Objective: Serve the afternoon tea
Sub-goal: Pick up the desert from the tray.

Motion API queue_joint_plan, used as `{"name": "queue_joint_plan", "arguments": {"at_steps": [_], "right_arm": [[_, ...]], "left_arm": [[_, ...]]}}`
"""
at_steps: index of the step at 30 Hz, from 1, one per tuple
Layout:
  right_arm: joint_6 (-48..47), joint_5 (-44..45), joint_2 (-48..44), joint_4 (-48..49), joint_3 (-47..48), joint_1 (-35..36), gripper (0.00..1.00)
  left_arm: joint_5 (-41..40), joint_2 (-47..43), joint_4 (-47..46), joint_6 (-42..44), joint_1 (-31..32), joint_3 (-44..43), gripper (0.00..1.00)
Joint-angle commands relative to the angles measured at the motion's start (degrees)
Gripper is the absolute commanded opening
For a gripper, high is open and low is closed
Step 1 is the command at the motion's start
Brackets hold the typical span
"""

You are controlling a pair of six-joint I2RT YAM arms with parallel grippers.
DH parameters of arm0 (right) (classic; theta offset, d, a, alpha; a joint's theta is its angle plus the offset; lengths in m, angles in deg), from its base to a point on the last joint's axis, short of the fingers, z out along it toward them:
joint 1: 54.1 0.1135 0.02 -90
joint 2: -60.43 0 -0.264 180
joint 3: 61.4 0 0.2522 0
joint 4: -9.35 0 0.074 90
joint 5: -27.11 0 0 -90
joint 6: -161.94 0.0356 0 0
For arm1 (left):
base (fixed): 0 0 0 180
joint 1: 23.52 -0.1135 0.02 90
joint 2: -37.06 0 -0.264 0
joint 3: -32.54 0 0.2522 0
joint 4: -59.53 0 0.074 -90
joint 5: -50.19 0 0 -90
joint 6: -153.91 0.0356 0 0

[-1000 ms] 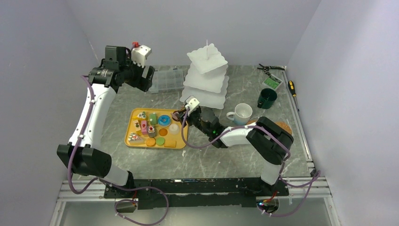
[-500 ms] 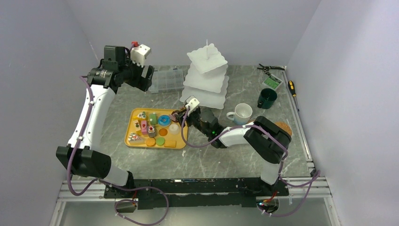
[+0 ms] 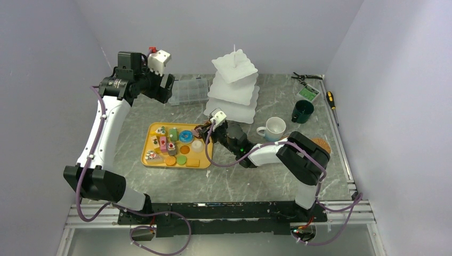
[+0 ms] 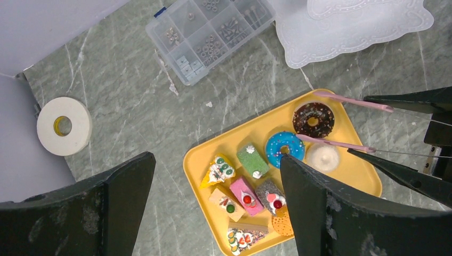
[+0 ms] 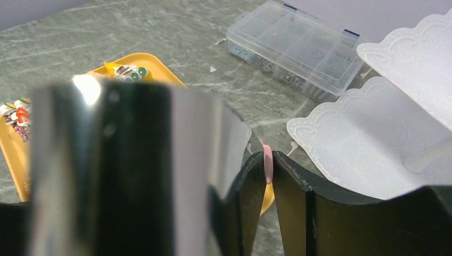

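The chocolate donut [image 4: 313, 119] sat at the yellow tray's [image 4: 352, 178] far right corner, straight between the tips of the pink tongs [image 4: 349, 100], whose arms ran back to the right gripper [image 4: 360, 125] holding them. The left gripper [image 3: 165, 88] hung wide open high above the tray.

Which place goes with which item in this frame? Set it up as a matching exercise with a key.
Items
1. chocolate donut
2. dark-green mug
3. roll of tape
4. clear compartment box

Places
A. alone on the marble table, close to the wall
B. on the yellow tray, between the two arms of the pink tongs
C. beside the white three-tier stand, on its left in the top view
D. right of the white mug, toward the screwdriver

Pairs: 1-B, 2-D, 3-A, 4-C
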Motion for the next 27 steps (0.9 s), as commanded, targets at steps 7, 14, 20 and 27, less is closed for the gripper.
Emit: {"name": "queue_joint_plan", "arguments": {"at_steps": [7,14,20,27], "right_arm": [[0.3,0.1,-5.5,4.4,-0.6,0.1,0.72],[1.2,-0.2,-5.1,3.7,-0.8,0.1,0.72],[1.7,-0.3,-2.8,4.3,-0.8,0.1,0.73],[1.7,0.1,-1.3,4.1,-0.7,0.1,0.73]], "left_arm": [[1.1,-2.0,-2.8,-0.3,0.0,0.2,0.93],[1.1,-2.1,-3.0,-0.1,0.1,0.4,0.93],[1.2,-2.2,-2.9,0.0,0.1,0.6,0.93],[1.0,-2.3,-3.1,0.1,0.0,0.9,0.93]]}}
